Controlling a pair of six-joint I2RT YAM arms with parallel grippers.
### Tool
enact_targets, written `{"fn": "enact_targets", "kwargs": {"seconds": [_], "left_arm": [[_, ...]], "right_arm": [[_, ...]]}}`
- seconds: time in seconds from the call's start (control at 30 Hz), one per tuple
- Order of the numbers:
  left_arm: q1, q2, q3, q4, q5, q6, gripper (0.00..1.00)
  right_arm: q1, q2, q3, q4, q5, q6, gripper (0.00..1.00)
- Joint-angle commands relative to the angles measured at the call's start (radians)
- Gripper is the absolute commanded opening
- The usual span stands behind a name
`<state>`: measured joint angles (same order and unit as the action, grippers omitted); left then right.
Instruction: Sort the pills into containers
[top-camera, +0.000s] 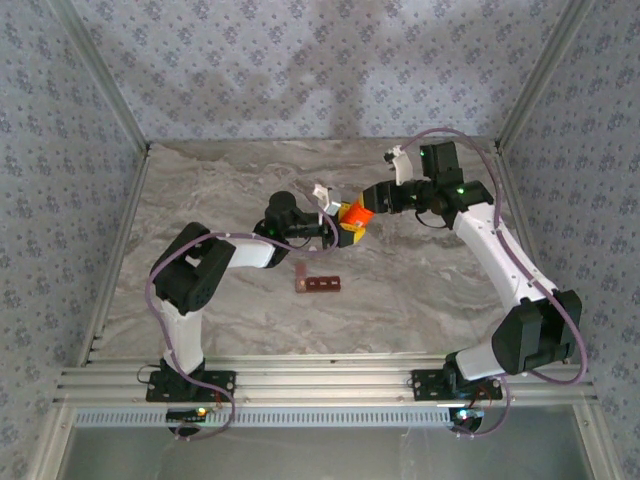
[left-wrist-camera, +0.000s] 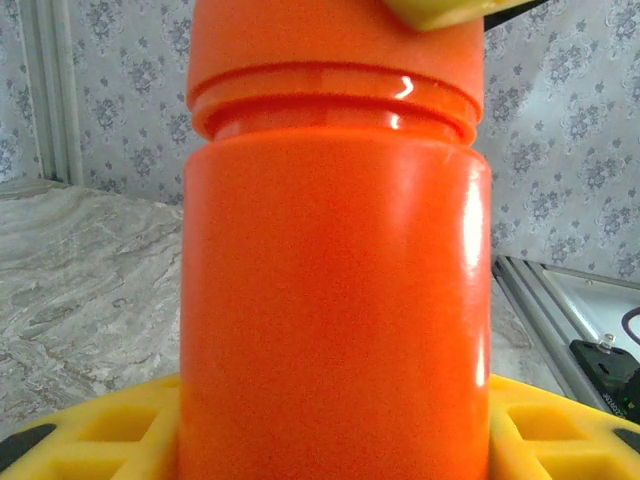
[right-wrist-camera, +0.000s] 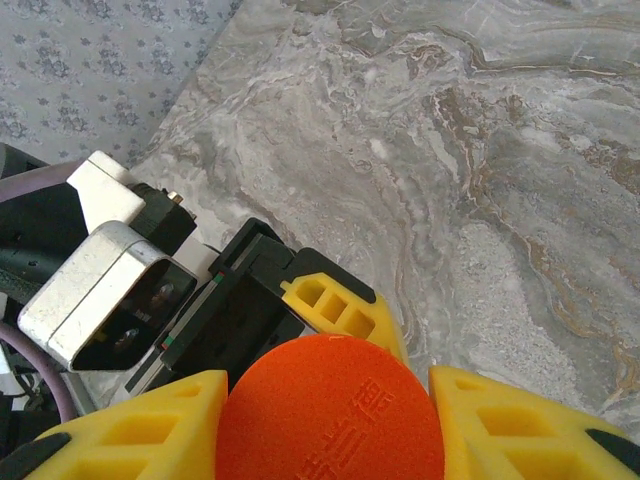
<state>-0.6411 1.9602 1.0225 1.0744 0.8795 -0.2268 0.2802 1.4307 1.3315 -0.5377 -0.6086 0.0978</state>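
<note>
Top external: container is held above table (top-camera: 420, 300), well apart from edges.

You have a grey-veined, marble-pattern tabletop (top-camera: 420, 310) under even, diffuse light. Pale blue-grey wallpapered walls with a repeating floral motif (top-camera: 300, 70) enclose it left, far and right. Silver aluminium frame posts (top-camera: 100, 72) rise from the far corners. Ribbed aluminium rails (top-camera: 320, 385) run along the near edge.
</note>
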Motion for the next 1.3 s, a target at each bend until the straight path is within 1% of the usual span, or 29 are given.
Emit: {"fn": "enact_targets", "kwargs": {"seconds": [0.0, 0.1, 0.27, 0.37, 0.43, 0.53, 0.63, 0.77, 0.87, 1.07, 1.2, 1.27], "left_arm": [[-0.001, -0.007, -0.005, 0.096, -0.013, -0.013, 0.00], [-0.001, -0.013, -0.014, 0.109, -0.039, -0.010, 0.00], [-0.001, -0.021, -0.035, 0.127, -0.096, 0.001, 0.00], [-0.002, -0.023, -0.042, 0.135, -0.123, 0.006, 0.00], [-0.005, -0.020, -0.042, 0.142, -0.129, 0.005, 0.00], [-0.005, -0.008, -0.027, 0.140, -0.120, -0.006, 0.00], [-0.006, -0.001, -0.017, 0.140, -0.102, -0.020, 0.00], [-0.009, -0.005, -0.017, 0.145, -0.071, -0.034, 0.00], [-0.005, -0.019, -0.032, 0.137, -0.089, -0.010, 0.00], [0.008, -0.019, -0.029, 0.127, -0.074, -0.011, 0.00], [0.012, -0.018, -0.038, 0.130, -0.066, -0.011, 0.00], [0.014, -0.014, -0.033, 0.131, -0.061, -0.015, 0.00]], "right_arm": [[0.023, 0.017, -0.044, -0.002, 0.034, 0.044, 0.41], [0.039, 0.004, -0.084, 0.044, 0.075, 0.124, 0.41], [0.088, -0.022, -0.162, 0.108, 0.222, 0.278, 0.41], [0.104, -0.030, -0.197, 0.152, 0.264, 0.358, 0.41], [0.115, -0.029, -0.201, 0.162, 0.279, 0.384, 0.42], [0.123, -0.019, -0.184, 0.153, 0.286, 0.390, 0.43], [0.116, -0.008, -0.148, 0.125, 0.283, 0.383, 0.49], [0.100, 0.001, -0.059, 0.090, 0.264, 0.363, 0.66], [0.090, -0.016, -0.026, 0.093, 0.260, 0.356, 0.73], [0.069, -0.061, 0.018, 0.073, 0.270, 0.349, 0.75], [0.054, -0.100, 0.029, 0.070, 0.286, 0.259, 0.75], [0.053, -0.119, 0.029, 0.067, 0.276, 0.184, 0.75]]}}
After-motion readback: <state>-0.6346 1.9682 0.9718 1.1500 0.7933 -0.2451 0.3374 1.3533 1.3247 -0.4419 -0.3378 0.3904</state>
